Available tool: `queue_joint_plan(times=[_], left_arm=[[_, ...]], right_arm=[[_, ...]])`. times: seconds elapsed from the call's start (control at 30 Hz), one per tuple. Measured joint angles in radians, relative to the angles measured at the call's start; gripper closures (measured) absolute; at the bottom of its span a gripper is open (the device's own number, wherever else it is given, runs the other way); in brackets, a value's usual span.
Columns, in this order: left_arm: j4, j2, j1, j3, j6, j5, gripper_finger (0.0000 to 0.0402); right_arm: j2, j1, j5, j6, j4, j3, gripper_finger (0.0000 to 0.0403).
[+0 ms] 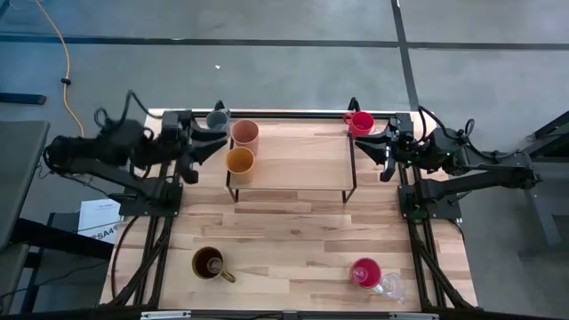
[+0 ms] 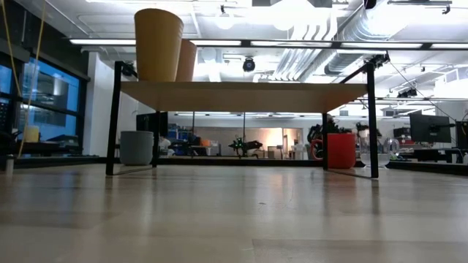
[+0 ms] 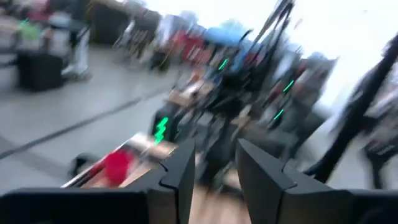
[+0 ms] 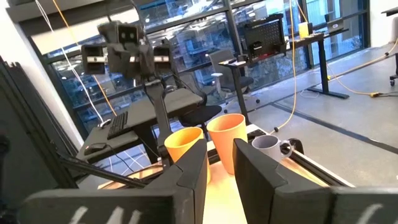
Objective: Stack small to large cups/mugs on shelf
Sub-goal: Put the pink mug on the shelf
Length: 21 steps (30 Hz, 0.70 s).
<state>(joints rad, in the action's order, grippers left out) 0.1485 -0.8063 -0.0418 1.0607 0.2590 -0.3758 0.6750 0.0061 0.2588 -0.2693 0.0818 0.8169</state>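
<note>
**Two cups on the shelf, both grippers empty**

You have the shelf (image 1: 293, 156) at 12 o'clock on the table (image 1: 293, 231), with its plank top running left to right. Two cups stand on its left end: the peach tumbler (image 1: 245, 133) toward the far edge and the orange cup (image 1: 240, 161) just in front of it, close together. From the low view they show upright, with the orange one nearer the camera.

The rest are not on the shelf. The grey mug (image 1: 217, 118) stands on the table at 11 o'clock, just off the shelf's far left corner. The red cup (image 1: 361, 123) stands at 1 o'clock by the far right corner. The brown mug (image 1: 208, 262) is at 7 o'clock near the front edge. The pink cup (image 1: 365, 272) is at 5 o'clock, with a clear glass (image 1: 391, 286) just beside it.

Your left gripper (image 1: 216, 145) is at 10 o'clock, just beside the shelf's left end and near the grey mug. Its fingers (image 3: 180, 171) stand a narrow gap apart with nothing between them.

Your right gripper (image 1: 373, 147) is at 2 o'clock, just off the shelf's right end and near the red cup. Its fingers (image 4: 189, 171) are also narrowly parted and hold nothing.
</note>
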Motion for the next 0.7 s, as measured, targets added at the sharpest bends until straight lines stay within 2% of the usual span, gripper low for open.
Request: queue_joint_plan(times=[0.1,0.23,0.4,0.57,0.7], left_arm=[[-0.251,0.071,0.003,-0.187,-0.001,0.065,0.0306],[-0.375,0.134,0.002,-0.318,0.008,0.074,0.0314],[-0.378,0.156,0.002,-0.364,0.015,0.105,0.0340],[-0.389,0.155,0.002,-0.364,0.016,0.144,0.0393],[-0.388,0.155,0.002,-0.364,0.013,0.149,0.0392]], right_arm=[[0.000,0.000,0.013,0.001,-0.003,0.000,0.0334],[0.000,0.000,0.029,0.042,-0.003,0.000,0.0334],[0.000,0.000,0.030,0.073,-0.003,0.000,0.0334],[0.000,0.000,0.080,0.067,-0.003,0.000,0.0334],[0.000,0.000,0.134,0.032,-0.004,0.000,0.0334]])
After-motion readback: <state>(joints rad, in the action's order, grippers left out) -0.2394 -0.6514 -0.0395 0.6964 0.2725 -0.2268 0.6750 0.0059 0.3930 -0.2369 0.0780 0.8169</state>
